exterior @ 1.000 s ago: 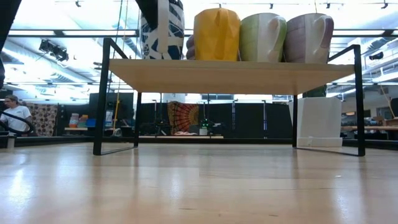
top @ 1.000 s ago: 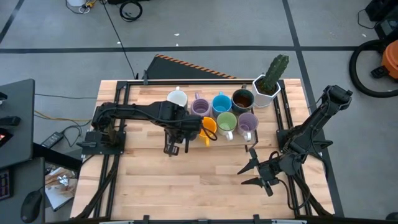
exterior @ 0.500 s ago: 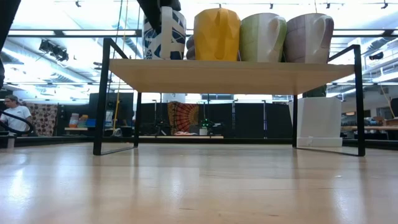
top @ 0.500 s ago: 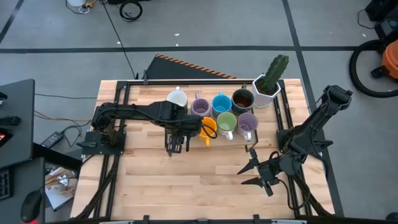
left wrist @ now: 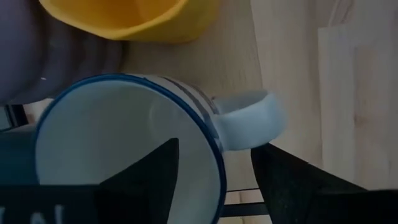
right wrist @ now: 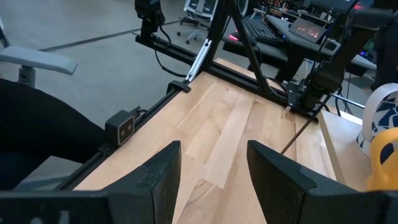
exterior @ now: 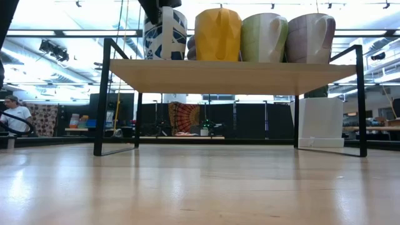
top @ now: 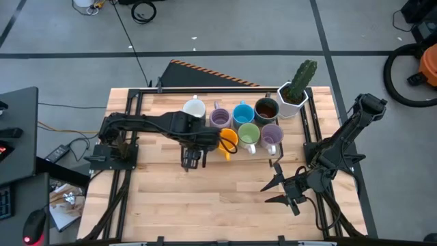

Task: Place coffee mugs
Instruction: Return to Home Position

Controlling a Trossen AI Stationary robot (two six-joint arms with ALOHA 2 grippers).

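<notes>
Mug (exterior: 164, 34), white with blue pattern, on shelf (exterior: 231, 75); left gripper (left wrist: 214, 148) released, straddling its rim; right gripper (right wrist: 212, 149) agape above table (right wrist: 230, 124).

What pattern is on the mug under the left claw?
The mug is white with blue patterning, best in low view.

The left arm (top: 147, 124) stretches nearly flat from its base at the left side of the tabletop (top: 205, 205) toward the middle, with the wrist bent so that the left tool (top: 194, 164) points downward. Its two dark fingers (left wrist: 146, 177) stand apart, jaws open. The right arm (top: 341, 140) sits folded at the right side, elbow (top: 369, 106) raised toward the back and forearm sloping down to the front. The right tool (top: 264, 195) hangs low, pointing left, its own fingers (right wrist: 155, 177) spread wide
</notes>
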